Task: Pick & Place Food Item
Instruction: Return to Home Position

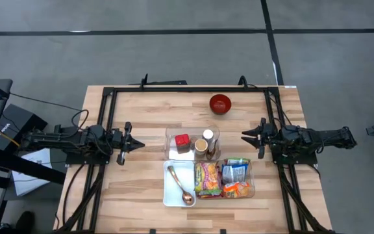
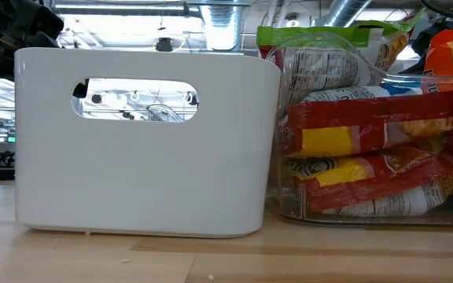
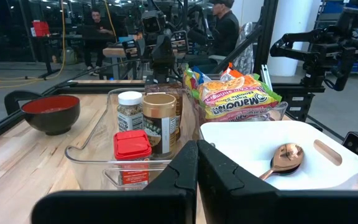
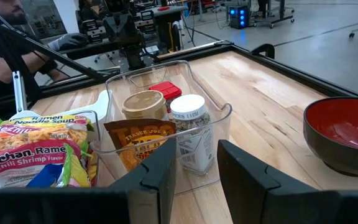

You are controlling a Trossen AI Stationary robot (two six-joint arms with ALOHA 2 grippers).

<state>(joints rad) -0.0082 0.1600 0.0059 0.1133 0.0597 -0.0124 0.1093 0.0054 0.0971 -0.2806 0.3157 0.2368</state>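
**Table tally: three bins, one bowl, one spoon**

There are two transparent bins, the far clear bin [image 1: 170,151] and the near clear bin [image 1: 252,181], and one white bin [image 1: 173,193]. Three jars are in view: the red-lidded jar [image 1: 182,140], the tan-lidded jar [image 1: 201,146] and the white-lidded jar [image 1: 208,134]. There is one brown packet [image 4: 138,146]. At least four noodle packs [image 1: 206,179] can be counted. There is one copper spoon [image 1: 182,188] and one red bowl [image 1: 220,103].

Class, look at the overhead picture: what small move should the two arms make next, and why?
Probably none beyond settling at home: the left end effector, shut, and the right end effector, open, hold nothing and sit apart from the transparent bin, where the noodle packs already lie.
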